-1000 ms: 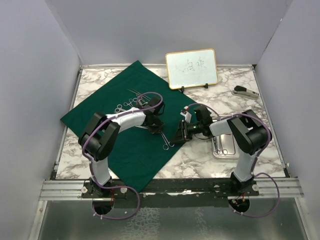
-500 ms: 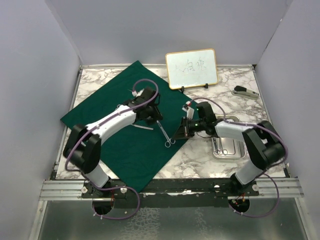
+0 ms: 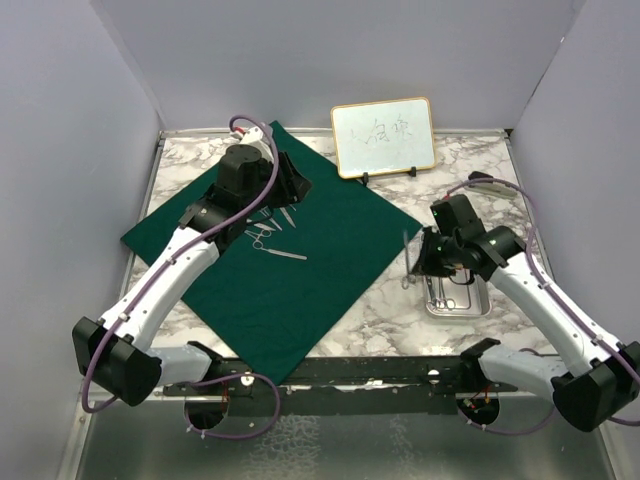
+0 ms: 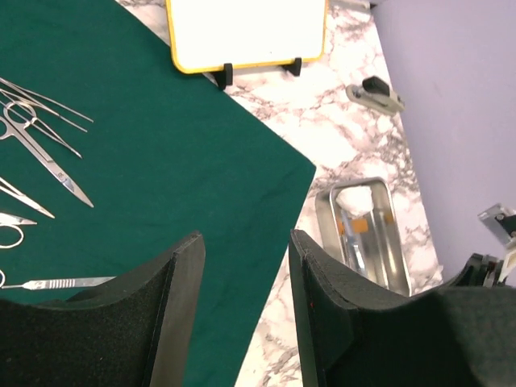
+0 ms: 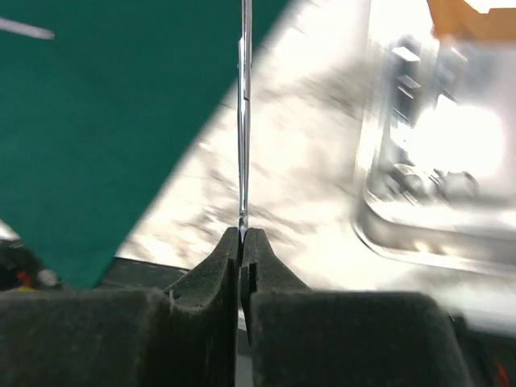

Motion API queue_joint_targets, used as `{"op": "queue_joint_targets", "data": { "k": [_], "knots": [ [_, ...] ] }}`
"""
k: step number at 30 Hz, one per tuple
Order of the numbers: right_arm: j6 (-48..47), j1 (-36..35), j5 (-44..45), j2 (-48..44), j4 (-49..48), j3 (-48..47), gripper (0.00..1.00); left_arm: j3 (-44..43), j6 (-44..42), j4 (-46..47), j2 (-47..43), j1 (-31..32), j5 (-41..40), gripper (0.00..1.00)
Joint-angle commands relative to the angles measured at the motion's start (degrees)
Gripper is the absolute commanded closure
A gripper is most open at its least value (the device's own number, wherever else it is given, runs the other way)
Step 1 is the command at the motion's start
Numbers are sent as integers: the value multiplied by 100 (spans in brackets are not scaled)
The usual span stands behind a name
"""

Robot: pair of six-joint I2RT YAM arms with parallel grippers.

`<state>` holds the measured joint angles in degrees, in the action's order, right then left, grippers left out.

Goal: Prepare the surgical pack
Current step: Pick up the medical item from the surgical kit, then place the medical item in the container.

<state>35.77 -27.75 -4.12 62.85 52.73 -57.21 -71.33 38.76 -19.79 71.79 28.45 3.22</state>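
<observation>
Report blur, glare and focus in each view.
Right wrist: the steel tray and table are smeared by blur, the tray's inside blown out white; only the instrument pinched in the right gripper is crisp. Left wrist: sharp throughout, the open left gripper dark in the foreground. Top external: evenly lit, sharp, no harsh shadows.

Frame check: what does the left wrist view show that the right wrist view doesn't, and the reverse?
Left wrist only: the whiteboard, most of the instruments lying on the green cloth, and the left gripper open and empty. Right wrist only: the right gripper shut on a thin silver instrument. Both: the green cloth, marble table and steel tray.
</observation>
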Motion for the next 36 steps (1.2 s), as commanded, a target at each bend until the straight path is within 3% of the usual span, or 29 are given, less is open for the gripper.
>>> {"op": "queue_joint_targets", "data": {
  "k": [1, 6, 14, 27, 36],
  "knots": [
    [984, -11, 2133, -29, 2662, -347, 99, 106, -606, 31, -33, 17, 433, 51],
    [814, -20, 2769, 218, 2753, -618, 99, 254, -915, 11, -21, 29, 467, 51],
    [380, 30, 2742, 1107, 1854, -649, 99, 470, -1343, -101, -416, 503, -385, 52],
    [-1008, 945, 1210, 1642, 341, -58, 99, 529, -1563, -160, -700, 732, -719, 50],
    [-685, 1013, 993, 1432, 472, 241, 95, 541, -1613, -177, -754, 725, -876, 50]
  ]
}}
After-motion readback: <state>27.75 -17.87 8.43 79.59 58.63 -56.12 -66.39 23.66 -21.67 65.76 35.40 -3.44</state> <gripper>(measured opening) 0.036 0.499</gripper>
